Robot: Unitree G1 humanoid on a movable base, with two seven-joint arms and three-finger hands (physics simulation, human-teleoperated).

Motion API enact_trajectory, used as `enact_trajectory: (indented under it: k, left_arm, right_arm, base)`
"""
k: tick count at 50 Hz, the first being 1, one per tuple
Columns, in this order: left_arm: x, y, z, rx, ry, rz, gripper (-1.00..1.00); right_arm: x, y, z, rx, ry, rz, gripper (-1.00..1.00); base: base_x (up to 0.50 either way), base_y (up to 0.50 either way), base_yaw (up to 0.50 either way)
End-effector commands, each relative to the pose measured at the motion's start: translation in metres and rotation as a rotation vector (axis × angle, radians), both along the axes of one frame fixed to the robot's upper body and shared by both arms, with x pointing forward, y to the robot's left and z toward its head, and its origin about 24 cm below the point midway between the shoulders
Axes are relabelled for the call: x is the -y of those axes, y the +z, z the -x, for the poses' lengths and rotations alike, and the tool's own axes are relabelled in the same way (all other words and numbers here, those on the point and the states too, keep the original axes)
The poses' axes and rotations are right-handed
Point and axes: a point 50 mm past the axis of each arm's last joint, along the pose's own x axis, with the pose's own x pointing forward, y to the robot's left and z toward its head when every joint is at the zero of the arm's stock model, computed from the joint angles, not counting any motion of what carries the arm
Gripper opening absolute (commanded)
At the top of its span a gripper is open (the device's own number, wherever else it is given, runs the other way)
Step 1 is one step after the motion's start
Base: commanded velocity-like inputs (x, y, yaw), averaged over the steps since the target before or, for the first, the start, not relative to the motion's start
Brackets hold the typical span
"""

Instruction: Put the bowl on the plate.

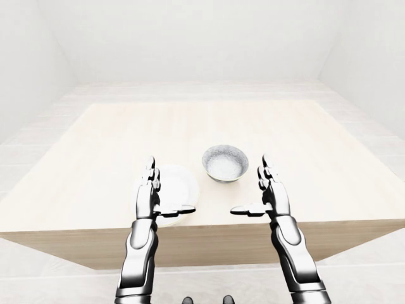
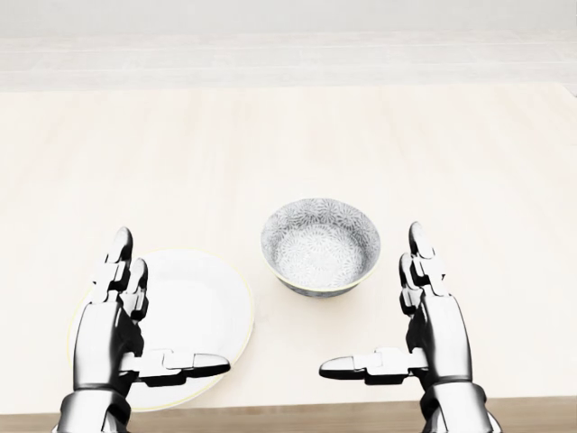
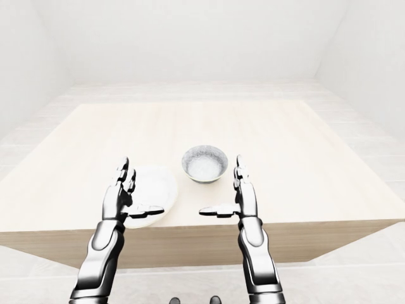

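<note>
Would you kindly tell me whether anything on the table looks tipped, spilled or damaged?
Nothing stands out. The bowl sits upright on the table, just right of the flat plate in the head view. The left hand hangs open over the plate, the right hand open beside the bowl.

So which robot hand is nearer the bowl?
Right. The right robot hand stands open just right of the bowl; the left robot hand hovers over the plate, farther left.

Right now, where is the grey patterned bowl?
In the head view, the grey patterned bowl sits on the pale wooden table near centre, just right of the white round plate and not on it.
</note>
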Motion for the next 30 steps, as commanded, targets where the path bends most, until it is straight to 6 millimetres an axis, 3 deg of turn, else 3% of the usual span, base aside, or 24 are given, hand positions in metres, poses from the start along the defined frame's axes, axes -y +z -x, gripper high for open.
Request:
enact_trajectory:
  k: [1,6,12,14,16,23,30]
  left_arm:
    - [-0.016,0.008,-0.001,0.004,0.01,-0.042,1.0]
    - [-0.014,0.031,0.007,0.084,-0.018,-0.051,1.0]
    - [-0.017,0.078,0.023,0.297,-0.05,-0.023,1.0]
    - [-0.019,0.084,0.029,0.323,-0.047,-0.031,1.0]
    - [-0.021,0.083,0.03,0.316,-0.037,-0.03,1.0]
    - [-0.031,0.116,0.035,0.465,0.017,-0.069,1.0]
    - [-0.032,0.13,0.037,0.534,-0.003,-0.055,1.0]
  right_arm:
    - [0.011,0.015,-0.002,0.01,-0.001,-0.004,1.0]
    - [0.012,0.038,0.006,0.11,0.007,0.009,1.0]
    - [0.012,0.077,0.018,0.281,0.011,0.027,1.0]
    - [0.013,0.086,0.02,0.321,0.01,0.032,1.0]
    - [0.014,0.089,0.02,0.336,0.003,0.03,1.0]
    - [0.015,0.099,0.021,0.385,0.006,0.003,1.0]
    - [0.021,0.115,0.025,0.459,-0.023,-0.027,1.0]
  base:
    - [0.0,0.0,0.0]
    - [0.0,0.0,0.0]
    - [0.0,0.0,0.0]
    - [0.0,0.0,0.0]
    - [0.0,0.0,0.0]
    - [0.0,0.0,0.0]
    - [0.0,0.0,0.0]
